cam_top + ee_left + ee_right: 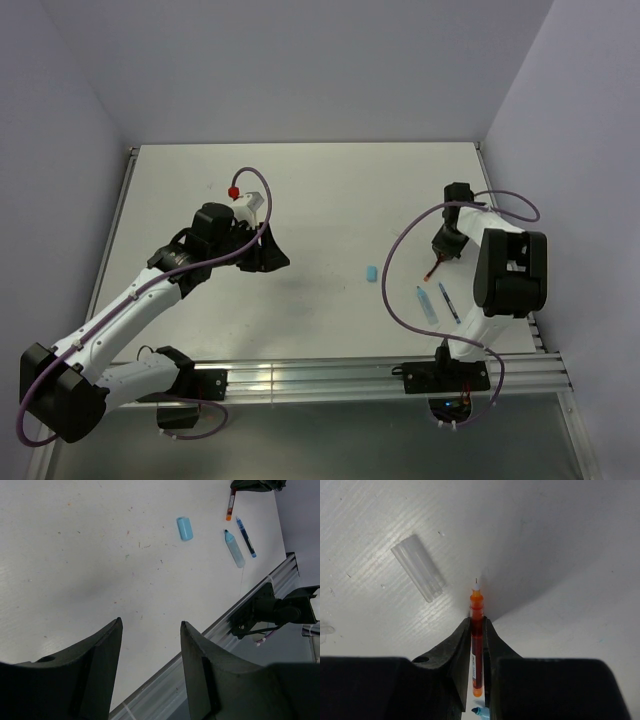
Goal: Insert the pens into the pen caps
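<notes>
White table [300, 190] is seen beneath both arms, with an aluminium rail [350, 378] along the near edge. The left arm [140, 300] is stretched forward and inward. Its left gripper [150, 625] is held above bare table with the jaws spread and nothing between them, and it is judged to be waiting there for a cap to be taken up.

The right arm [505, 270] is folded over the right side so that the right gripper [476, 622] is brought onto the red pen [476, 645]. The jaws are pressed together on the barrel. The orange collar and fine tip are left exposed beyond the fingertips, pointing away from the wrist. This grip is judged to have been chosen to keep the writing end free for capping. Whether the pen is lifted clear of the surface cannot be told.

Near the right arm, the light blue marker [234, 548] and the dark blue pen [245, 536] are laid close together and nearly parallel, untouched. The light blue cap [184, 528] is set apart from them, between the two arms, within reach of either.

A clear cap [418, 567] is laid on its side near the red pen's tip, not touching it. It is judged to be that pen's match. Being loose and light, it would likely be pushed away by the tip unless it is steadied first, and which end is open cannot be made out.
</notes>
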`<state>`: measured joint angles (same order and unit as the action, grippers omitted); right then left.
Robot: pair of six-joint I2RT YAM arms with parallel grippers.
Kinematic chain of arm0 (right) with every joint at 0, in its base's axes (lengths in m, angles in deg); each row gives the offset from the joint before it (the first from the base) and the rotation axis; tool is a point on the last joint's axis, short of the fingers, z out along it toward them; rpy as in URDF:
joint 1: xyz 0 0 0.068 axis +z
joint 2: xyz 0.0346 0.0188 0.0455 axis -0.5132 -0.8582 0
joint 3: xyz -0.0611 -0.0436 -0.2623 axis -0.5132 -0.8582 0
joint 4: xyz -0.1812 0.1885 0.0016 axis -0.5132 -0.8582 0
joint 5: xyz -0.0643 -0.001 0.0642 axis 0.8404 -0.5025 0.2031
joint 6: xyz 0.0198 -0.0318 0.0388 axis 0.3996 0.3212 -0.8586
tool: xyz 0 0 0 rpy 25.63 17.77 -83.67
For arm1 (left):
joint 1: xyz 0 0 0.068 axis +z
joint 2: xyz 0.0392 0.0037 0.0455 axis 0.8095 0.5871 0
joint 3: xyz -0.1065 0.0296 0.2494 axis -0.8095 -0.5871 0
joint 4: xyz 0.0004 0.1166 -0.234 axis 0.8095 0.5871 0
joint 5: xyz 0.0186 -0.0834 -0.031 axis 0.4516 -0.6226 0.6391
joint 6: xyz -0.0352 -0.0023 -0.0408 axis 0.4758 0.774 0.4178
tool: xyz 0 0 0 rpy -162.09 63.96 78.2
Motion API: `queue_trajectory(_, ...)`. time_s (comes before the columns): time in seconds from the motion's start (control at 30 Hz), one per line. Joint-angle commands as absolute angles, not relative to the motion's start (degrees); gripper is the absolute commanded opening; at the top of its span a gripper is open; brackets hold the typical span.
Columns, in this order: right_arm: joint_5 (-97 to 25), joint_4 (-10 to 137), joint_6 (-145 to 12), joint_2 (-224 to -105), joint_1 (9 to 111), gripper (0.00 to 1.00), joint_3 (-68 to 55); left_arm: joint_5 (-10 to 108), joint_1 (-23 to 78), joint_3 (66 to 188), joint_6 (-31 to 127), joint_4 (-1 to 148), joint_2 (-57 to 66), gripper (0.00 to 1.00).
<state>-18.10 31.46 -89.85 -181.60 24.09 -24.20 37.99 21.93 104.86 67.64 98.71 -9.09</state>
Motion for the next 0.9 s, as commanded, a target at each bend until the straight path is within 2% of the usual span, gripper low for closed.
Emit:
queue_trajectory(0.0,-17.1,30.1,-90.2,-176.8,23.8,0.0,-24.6,38.8,21.8,105.7,67.5,96.5,-9.3,0.55)
queue_trajectory(0.2,-18.6,26.6,-89.8,-167.1,23.8,0.0,-20.5,37.1,22.3,105.7,68.8,93.3,-10.1,0.56)
queue_trajectory(0.33,-26.6,29.6,-91.7,-159.0,24.7,0.0,-21.3,33.6,22.6,105.1,72.3,87.3,-10.2,0.56)
queue_trajectory(0.43,-30.0,31.5,-93.3,-154.1,29.5,0.0,-21.2,28.1,22.4,103.1,76.4,77.6,-9.9,0.57)
queue_trajectory(0.67,-32.1,38.8,-99.9,-148.1,49.7,0.0,-18.8,23.8,22.4,103.9,82.4,63.6,-5.6,0.58)
queue_trajectory(0.87,-33.4,43.1,-102.7,-147.3,57.7,0.0,-15.8,25.3,21.4,109.9,80.9,66.6,-2.2,0.59)
